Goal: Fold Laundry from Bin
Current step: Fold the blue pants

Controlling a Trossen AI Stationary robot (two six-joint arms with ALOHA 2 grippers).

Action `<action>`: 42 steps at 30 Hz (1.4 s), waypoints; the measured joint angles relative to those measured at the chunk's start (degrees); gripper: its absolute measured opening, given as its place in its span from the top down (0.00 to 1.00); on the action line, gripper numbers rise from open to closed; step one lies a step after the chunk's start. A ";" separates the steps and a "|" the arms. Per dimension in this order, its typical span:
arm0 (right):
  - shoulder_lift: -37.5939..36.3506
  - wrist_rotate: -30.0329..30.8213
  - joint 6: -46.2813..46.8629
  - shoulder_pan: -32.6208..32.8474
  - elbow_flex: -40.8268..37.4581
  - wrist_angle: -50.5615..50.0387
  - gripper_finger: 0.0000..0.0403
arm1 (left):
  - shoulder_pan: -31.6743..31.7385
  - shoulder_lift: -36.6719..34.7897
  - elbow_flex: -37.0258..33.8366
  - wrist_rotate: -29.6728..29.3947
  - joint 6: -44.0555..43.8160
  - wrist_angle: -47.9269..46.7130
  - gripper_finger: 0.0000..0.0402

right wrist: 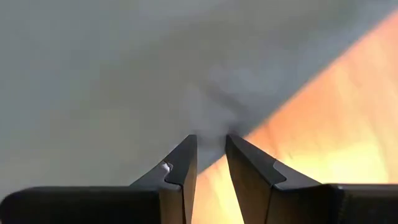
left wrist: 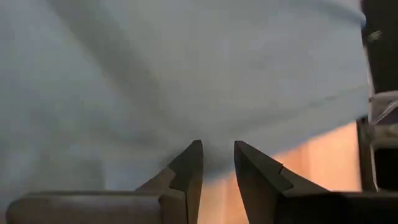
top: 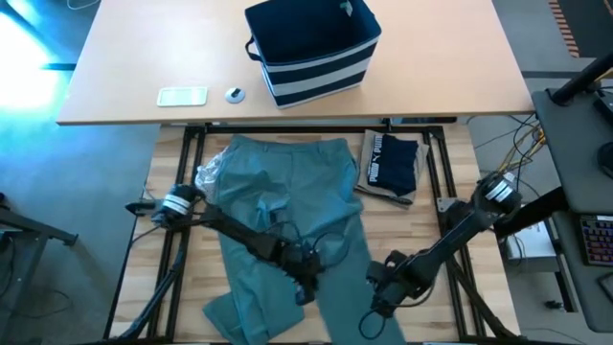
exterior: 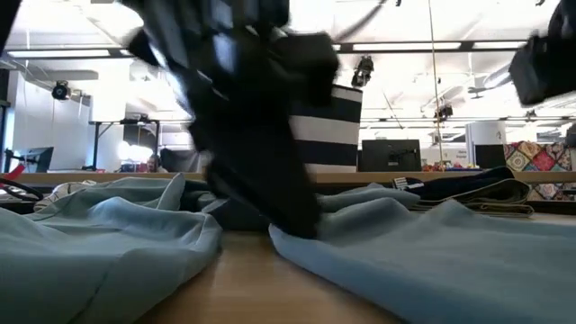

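The large teal-green garment (top: 278, 211) lies spread on the wooden table, waist toward the far edge and legs toward the near edge. My left gripper (top: 306, 283) is down on it between the two legs, shut on cloth. My right gripper (top: 376, 292) is at the right leg's outer edge, also shut on cloth. The dark navy garment with white print (top: 388, 163) lies folded at the far right. The grey-white patterned garment (top: 209, 172) lies by the teal waist's left corner. The striped navy bin (top: 311, 48) stands on the farther tabletop. The tan garment lies folded under the dark navy one. My left gripper pinches an edge of the teal garment (left wrist: 214, 134) between its two fingertips, slanting down from the table's left. The cloth lies slack on the table around the hold. One layer or several, I cannot tell. My right gripper pinches the outer edge of the teal garment's right leg (right wrist: 214, 121) between its two fingertips, slanting down from the table's right. The cloth puckers at the fingertips and lies on the table. Bare wood (right wrist: 323, 106) shows beside the edge.
On the farther tabletop, a white flat device (top: 182, 95) and a small round object (top: 235, 94) lie left of the bin. Bare wood shows at the table's near left (top: 192, 278) and far right (top: 450, 158). In the low view, teal folds (exterior: 108, 225) rise on both sides.
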 joint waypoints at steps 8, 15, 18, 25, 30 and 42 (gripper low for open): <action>8.97 -12.33 -11.07 -2.69 0.42 -0.77 0.79 | -3.65 -11.37 -6.07 -7.72 -2.90 -17.06 0.82; 1.87 -17.49 -13.82 -2.01 -0.02 -13.57 0.79 | -7.88 -24.99 -16.16 -8.85 -16.41 -19.70 0.82; -4.02 -13.04 -12.16 -2.24 -0.39 -14.29 0.79 | -10.85 -31.08 -19.36 -8.81 -26.45 -19.94 0.82; -14.20 2.40 -12.14 -6.59 0.14 -3.20 0.78 | -22.08 -35.92 -22.06 -7.69 -50.80 -20.83 0.74; -14.94 5.20 -19.23 -11.90 0.26 2.28 0.76 | -33.24 -32.10 -17.47 -7.88 -48.16 -24.17 0.64; -13.36 2.71 -22.45 -17.01 0.26 2.18 0.76 | -44.69 -11.23 4.44 -12.28 -6.65 -50.24 0.54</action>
